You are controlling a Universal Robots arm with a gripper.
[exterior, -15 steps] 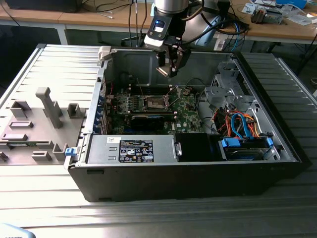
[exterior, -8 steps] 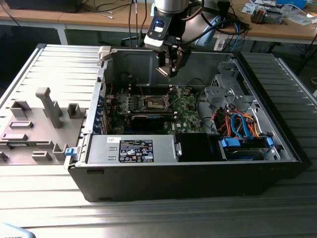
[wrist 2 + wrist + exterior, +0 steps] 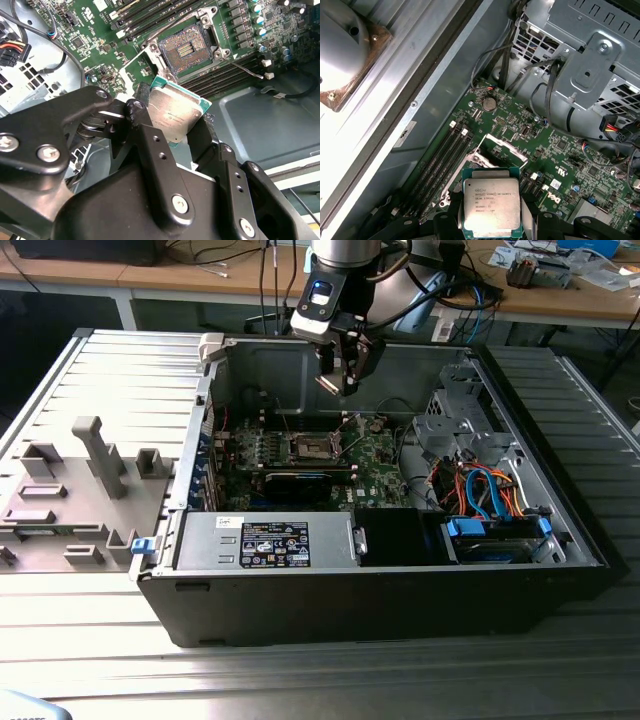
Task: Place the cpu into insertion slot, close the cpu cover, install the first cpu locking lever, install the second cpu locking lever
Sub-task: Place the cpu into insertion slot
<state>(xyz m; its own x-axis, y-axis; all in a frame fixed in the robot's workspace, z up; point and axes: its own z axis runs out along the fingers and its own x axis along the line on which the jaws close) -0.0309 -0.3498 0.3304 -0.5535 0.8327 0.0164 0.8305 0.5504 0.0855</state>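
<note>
Silvery-tan metal top on a green-edged substrate: the cpu (image 3: 491,205), one item, is gripped between the two black fingers (image 3: 446,222) of the gripper (image 3: 492,224). The fingers are closed onto opposite edges of the chip, its printed face bare between them. In the second wrist view the cpu (image 3: 175,112) sits tilted in the gripper (image 3: 175,122), held in the air and clear of the board below.

Insertion slot (image 3: 186,47): a dark square socket with a silver rim, uncovered, its contact field exposed. It is set in the green motherboard (image 3: 100,25) beside the long black memory slots (image 3: 227,75). Nothing is seated in it.

Cpu cover (image 3: 512,150): a thin silver frame, swung up off the socket, seen just beyond the chip in the first wrist view.

In the exterior view the gripper (image 3: 338,380) hangs inside the open black computer case (image 3: 400,610), above the insertion slot (image 3: 313,447) and apart from it.

Other contents of the case:
- a grey power supply (image 3: 270,540) along the near wall
- blue and orange cables (image 3: 480,490) toward the exterior view's right

The case rests on a ribbed metal table (image 3: 560,390). A grey fixture tray (image 3: 90,470) lies at the exterior view's left.
</note>
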